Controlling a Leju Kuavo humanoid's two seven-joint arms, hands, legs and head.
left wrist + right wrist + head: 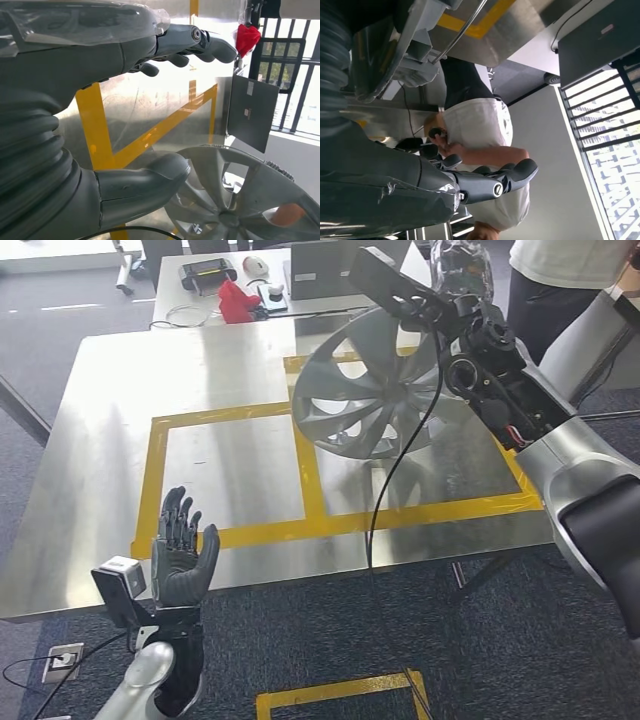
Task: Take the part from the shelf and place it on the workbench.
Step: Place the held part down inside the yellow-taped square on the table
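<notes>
Nearest to us in the head view is our left hand (181,555), raised at the near edge of the workbench (98,440) with its palm up and fingers spread, holding nothing. Our left wrist view confirms it: thumb and fingers (196,42) stand well apart, with only the steel top and yellow tape (302,470) between them.

What we are moving is the part, a silver wheel cover (370,390), and it lies forward and to the right of that hand, well apart from it. It hangs tilted over the right-hand taped rectangle, its near rim low over the table; we cannot tell whether that rim touches the steel. Our right hand (472,325) is at the cover's upper right edge and seems to carry it, though we cannot make out how the fingers close on the rim. In the right wrist view the fingers (497,185) reach out straight, a person in a white shirt (486,125) behind them.

We judge the right arm to be the one to finish: the cover's face must tip down flat inside the tape.
</notes>
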